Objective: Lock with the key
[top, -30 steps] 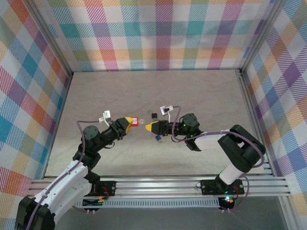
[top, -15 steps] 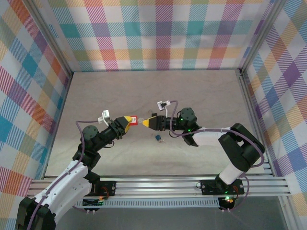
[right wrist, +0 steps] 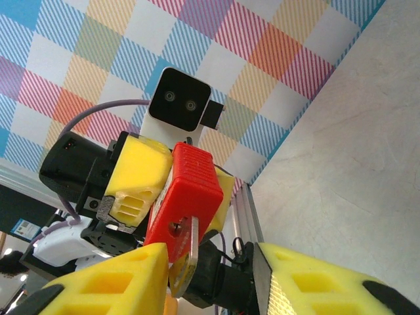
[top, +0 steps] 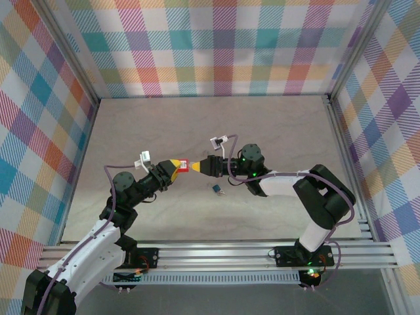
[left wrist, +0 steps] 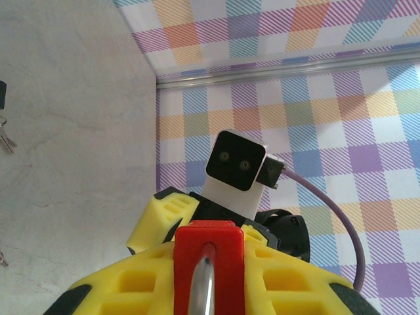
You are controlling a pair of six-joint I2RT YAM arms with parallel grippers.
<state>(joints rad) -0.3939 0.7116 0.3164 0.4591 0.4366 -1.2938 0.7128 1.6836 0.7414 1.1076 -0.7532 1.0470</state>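
Observation:
My left gripper (top: 177, 165) is shut on a red padlock (top: 186, 167), held off the table with its keyhole end facing right. In the left wrist view the red padlock (left wrist: 209, 262) sits between the yellow fingers with its silver shackle (left wrist: 202, 292) pointing back at the camera. A thin silver key (right wrist: 186, 259) sticks into the keyhole of the red padlock (right wrist: 190, 184). My right gripper (right wrist: 210, 269) is open around the key's head. The head lies against one finger, with a wide gap to the other. From above, the right gripper (top: 201, 167) meets the padlock tip to tip.
A small blue padlock (top: 216, 189) lies on the table just in front of the right gripper. A small black padlock (left wrist: 2, 95) with spare keys (left wrist: 6, 139) lies at the left edge of the left wrist view. Checked walls enclose the table on three sides.
The right gripper has moved left and slightly away from the bases, across a small gap to the red padlock. Its jaws widened and then narrowed again. The left arm has stayed still.

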